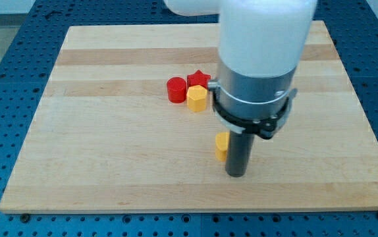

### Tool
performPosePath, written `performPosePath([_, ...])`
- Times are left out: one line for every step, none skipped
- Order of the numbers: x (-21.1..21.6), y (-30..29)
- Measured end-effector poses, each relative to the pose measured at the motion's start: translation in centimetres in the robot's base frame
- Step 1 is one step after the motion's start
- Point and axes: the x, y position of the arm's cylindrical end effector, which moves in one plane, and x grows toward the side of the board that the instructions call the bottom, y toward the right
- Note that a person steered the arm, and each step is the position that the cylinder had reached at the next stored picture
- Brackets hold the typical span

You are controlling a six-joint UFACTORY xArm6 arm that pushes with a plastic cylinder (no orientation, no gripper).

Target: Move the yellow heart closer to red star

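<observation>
Yellow heart (pixel 222 145) touches my tip (pixel 236 174) on my right.

I am counting four blocks sitting on the wooden board (pixel 110 164): two red ones, a cylinder (pixel 176 89) and a star (pixel 199 79), and two yellow ones, a hexagon (pixel 197 98) and a partly hidden heart (pixel 222 145).

Item: my arm, as seen by the one camera. Uppermost section was a broad, smooth, glossy white cylindrical housing (pixel 267 29), its top cut off by the frame. Below it sat a matte grey metal collar (pixel 253 82). Around the collar's base ran a thin black clamp ring (pixel 251 117) with a small protruding lug. From there descended my straight dark grey rod (pixel 238 153), ending in my tip (pixel 236 175), blunt and flat.
</observation>
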Motion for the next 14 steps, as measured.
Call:
performPosePath([-0.4,-0.7])
performPosePath([-2.0,-1.6])
performPosePath([-2.6,-2.1])
performPosePath([-2.7,-2.9])
performPosePath([-2.1,-5.3])
performPosePath([-4.0,-6.4])
performPosePath([-5.6,-4.1])
performPosePath([-2.8,-3.0])
performPosePath([-1.3,-2.7])
performPosePath([-4.2,-2.4])
performPosePath([-6.4,-1.8])
performPosePath([-6.7,-2.5])
performPosePath([-6.8,-0.2])
performPosePath([-7.0,3.2])
